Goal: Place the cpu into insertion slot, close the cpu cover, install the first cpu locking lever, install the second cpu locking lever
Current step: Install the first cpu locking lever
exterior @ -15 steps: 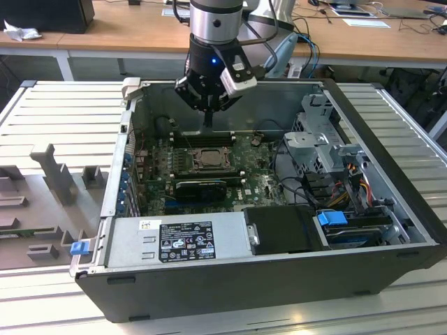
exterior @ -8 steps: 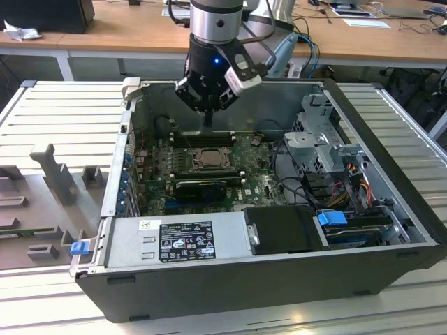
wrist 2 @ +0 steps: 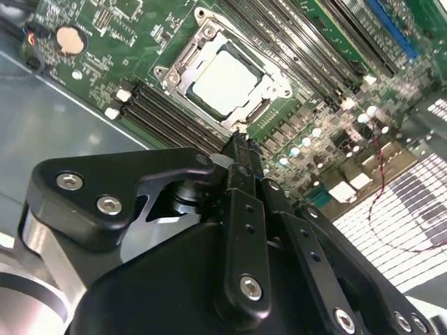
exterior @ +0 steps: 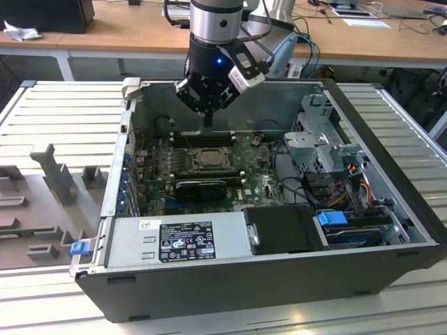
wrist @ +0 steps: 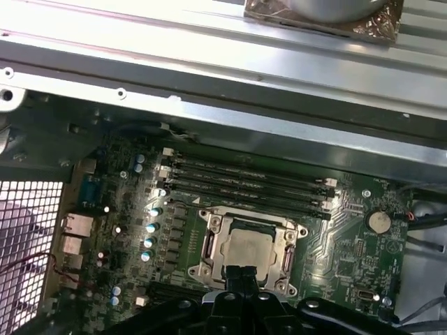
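Pincer (wrist 2: 239,148) pinched narrow, gripping nothing, hangs above the cpu (wrist 2: 225,82), seated just below it under the lowered cpu cover (wrist 2: 179,68).

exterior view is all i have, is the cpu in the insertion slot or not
Observer: Yes. Both wrist views show the cpu lying flat in the insertion slot, pale top up.
Operator: cpu cover up or down
Observer: Down. In the first wrist view the cpu cover appears to lie flat around the cpu.
Operator: gripper holding anything
Observer: No. In the second wrist view the gripper is shut, with nothing held.
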